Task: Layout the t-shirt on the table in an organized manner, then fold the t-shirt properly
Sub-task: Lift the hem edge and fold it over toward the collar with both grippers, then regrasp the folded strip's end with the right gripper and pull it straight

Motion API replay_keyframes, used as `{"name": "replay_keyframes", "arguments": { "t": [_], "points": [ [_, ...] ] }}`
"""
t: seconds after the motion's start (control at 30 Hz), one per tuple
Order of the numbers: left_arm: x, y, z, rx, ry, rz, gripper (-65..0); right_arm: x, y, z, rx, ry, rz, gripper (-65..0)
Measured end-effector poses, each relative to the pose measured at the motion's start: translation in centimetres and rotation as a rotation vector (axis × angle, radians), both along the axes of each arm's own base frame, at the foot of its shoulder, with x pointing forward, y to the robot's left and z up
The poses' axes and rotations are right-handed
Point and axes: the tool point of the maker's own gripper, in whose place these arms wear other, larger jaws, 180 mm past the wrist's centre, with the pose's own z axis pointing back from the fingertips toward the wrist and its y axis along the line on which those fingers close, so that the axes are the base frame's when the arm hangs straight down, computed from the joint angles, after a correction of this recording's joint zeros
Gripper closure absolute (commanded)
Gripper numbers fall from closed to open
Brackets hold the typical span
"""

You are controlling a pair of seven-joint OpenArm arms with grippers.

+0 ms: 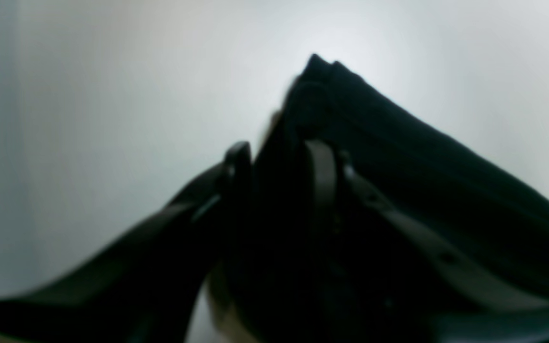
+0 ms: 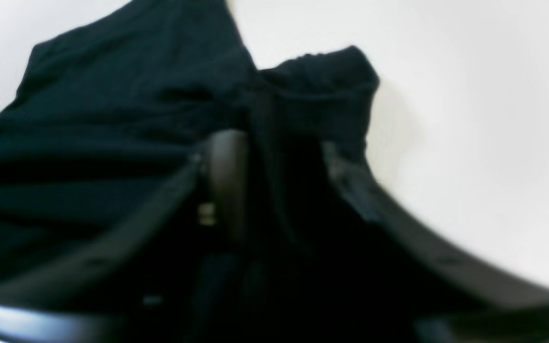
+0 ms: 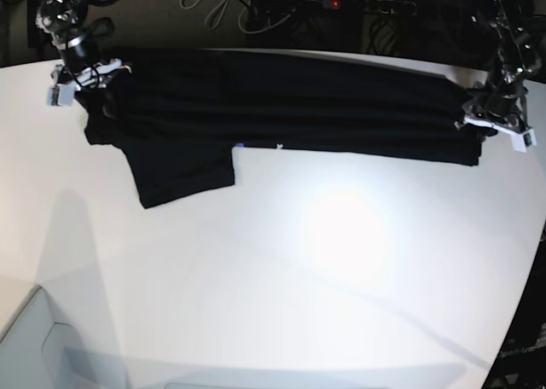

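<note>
Where t-shirt (image 3: 281,107) ends, bare table (image 3: 341,261).

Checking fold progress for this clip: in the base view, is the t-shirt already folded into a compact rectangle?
No, the t-shirt lies stretched in a long band across the far side of the table, one sleeve hanging toward the camera.

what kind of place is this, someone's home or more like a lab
Most likely a robotics lab or test bench, not a home: a bare white table, two robot arms stretching a black t-shirt between them, and loose cables on the floor behind.
</note>
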Motion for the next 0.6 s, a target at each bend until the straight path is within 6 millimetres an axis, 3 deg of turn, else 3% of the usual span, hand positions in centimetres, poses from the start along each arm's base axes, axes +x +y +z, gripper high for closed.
{"name": "replay_keyframes", "arguments": {
  "t": [0.13,0.23,0.33,0.47,0.6],
  "points": [
    [0.0,-0.1,0.0,-0.002,0.0,0.002,-23.0,-0.6,-0.3,2.2,-0.071,-0.02,0.024,-43.1],
    [0.0,-0.1,0.0,-0.002,0.0,0.002,-23.1,-0.2,-1.4,4.3,-0.115,-0.071,0.008,-44.4],
    [0.0,-0.1,0.0,-0.002,0.0,0.002,-23.1,0.7,-1.0,5.2,-0.122,-0.098,0.021,-44.4],
    [-0.1,-0.4,-0.3,-0.014,-0.006,0.013,-23.1,3.8,-0.4,6.1,-0.122,-0.122,0.037,-44.4],
    [-0.2,-0.7,-0.4,-0.019,-0.01,0.015,-23.1,8.5,2.1,5.9,-0.104,-0.078,0.134,-44.4]
  ]
}}
